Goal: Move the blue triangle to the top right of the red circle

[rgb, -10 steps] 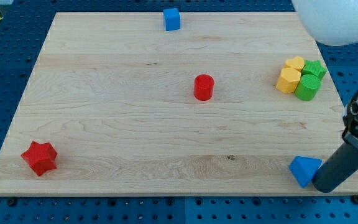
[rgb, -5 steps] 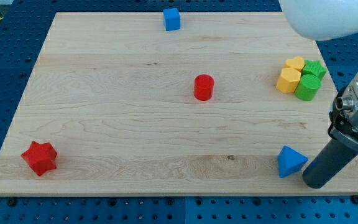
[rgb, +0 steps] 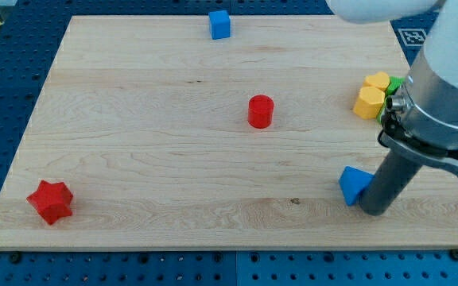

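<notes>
My tip (rgb: 371, 211) sits against the right side of the blue triangle (rgb: 353, 183), touching it, near the bottom right of the tabletop (rgb: 133, 159). There is no hand on this arm, only the dark rod, so there is nothing to spread or press together. The blue triangle lies well below and to the right of the red circle (rgb: 260, 111), which stands near the middle of the tabletop. At the view's right edge I see a yellow heart (rgb: 378, 80) and a yellow hexagon-like block (rgb: 366, 102) touching each other; just beside them a green block (rgb: 393, 83) peeks out, mostly hidden behind my arm, so I cannot tell its shape. A blue cube (rgb: 220, 24) sits at the top edge, and a red star (rgb: 51, 201) lies in the bottom left corner, well apart from everything else.
</notes>
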You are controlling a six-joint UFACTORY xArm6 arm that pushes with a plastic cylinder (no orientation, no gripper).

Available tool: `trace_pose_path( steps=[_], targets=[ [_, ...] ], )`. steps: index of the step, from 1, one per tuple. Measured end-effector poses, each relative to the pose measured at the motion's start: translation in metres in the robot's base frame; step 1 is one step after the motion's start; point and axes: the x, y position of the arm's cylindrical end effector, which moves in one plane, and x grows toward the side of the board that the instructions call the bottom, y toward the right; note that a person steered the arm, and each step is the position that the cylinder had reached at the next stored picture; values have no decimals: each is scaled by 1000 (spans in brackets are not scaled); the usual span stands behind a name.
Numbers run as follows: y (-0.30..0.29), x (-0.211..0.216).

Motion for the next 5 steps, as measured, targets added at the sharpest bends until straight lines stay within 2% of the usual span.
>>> trace_pose_path(
  steps=[2,5],
  targets=[
    [-33,-33],
    [-82,-116]
  ],
)
